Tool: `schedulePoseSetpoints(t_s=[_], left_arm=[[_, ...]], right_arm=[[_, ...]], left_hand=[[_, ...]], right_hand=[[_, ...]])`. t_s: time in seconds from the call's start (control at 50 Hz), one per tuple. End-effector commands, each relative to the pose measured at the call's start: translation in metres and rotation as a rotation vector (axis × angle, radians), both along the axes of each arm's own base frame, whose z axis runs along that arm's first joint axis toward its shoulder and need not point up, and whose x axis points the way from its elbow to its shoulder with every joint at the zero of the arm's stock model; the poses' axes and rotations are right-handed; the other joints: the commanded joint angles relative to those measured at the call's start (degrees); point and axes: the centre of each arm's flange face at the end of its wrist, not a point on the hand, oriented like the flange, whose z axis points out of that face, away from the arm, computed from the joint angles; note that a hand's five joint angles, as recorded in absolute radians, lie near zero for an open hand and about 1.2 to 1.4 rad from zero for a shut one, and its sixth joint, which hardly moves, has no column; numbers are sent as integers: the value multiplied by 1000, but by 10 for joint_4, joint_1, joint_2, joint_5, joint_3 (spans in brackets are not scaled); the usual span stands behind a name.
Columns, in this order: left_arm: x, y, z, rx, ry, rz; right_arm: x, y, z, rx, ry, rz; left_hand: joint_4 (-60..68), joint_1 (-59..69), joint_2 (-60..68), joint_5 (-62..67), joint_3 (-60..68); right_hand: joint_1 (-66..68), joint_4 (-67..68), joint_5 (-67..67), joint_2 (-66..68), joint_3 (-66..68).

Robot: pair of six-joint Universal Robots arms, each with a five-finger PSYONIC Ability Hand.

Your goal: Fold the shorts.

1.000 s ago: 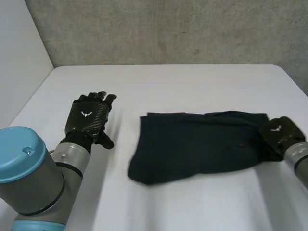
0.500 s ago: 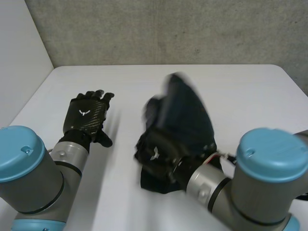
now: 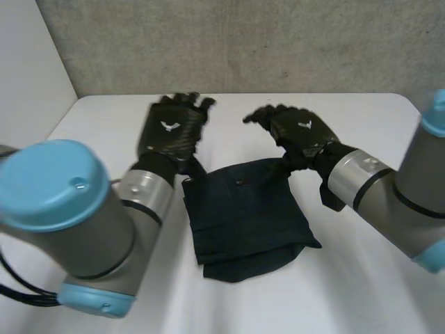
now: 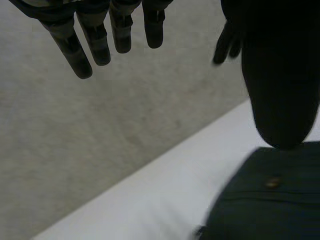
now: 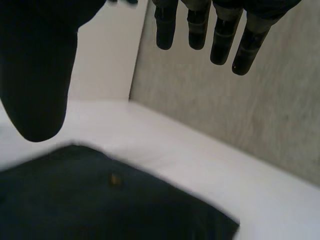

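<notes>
While the left robot hand (image 3: 170,132) and right robot hand (image 3: 300,131) hover released, the dark shorts (image 3: 243,216) lie mid-desk (image 3: 354,292) between their wrists.

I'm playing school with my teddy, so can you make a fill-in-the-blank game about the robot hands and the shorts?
1. The dark shorts lie on a ____ table.
2. The left robot hand has straight fingers and holds ____.
3. The right robot hand is ____, not shut on the shorts.

Missing words: white; nothing; open.
</notes>
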Motion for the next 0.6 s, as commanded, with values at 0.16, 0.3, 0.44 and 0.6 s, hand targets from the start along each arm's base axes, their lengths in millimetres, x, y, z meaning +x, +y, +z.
schedulePoseSetpoints(t_s=[0.16, 0.3, 0.44, 0.6], left_arm=[[-23, -8, -110, 430, -227, -5], [-15, -3, -115, 510, -294, 5], [-12, 3, -52, 395, -193, -10], [17, 6, 63, 160, 5, 20]], right_arm=[[-5, -16, -99, 129, 413, -40], [-10, -17, -103, 93, 485, -47], [-8, -17, -53, -59, 391, -79], [-25, -11, 43, -276, 167, -249]], left_hand=[[11, 19, 13, 2, 6], [11, 19, 13, 2, 6], [5, 12, 6, -5, -1], [1, 9, 3, -9, -4]], right_hand=[[-18, -36, -41, -27, -21], [-18, -36, -41, -27, -21], [-18, -36, -41, -27, -21], [-18, -36, -41, -27, -21]])
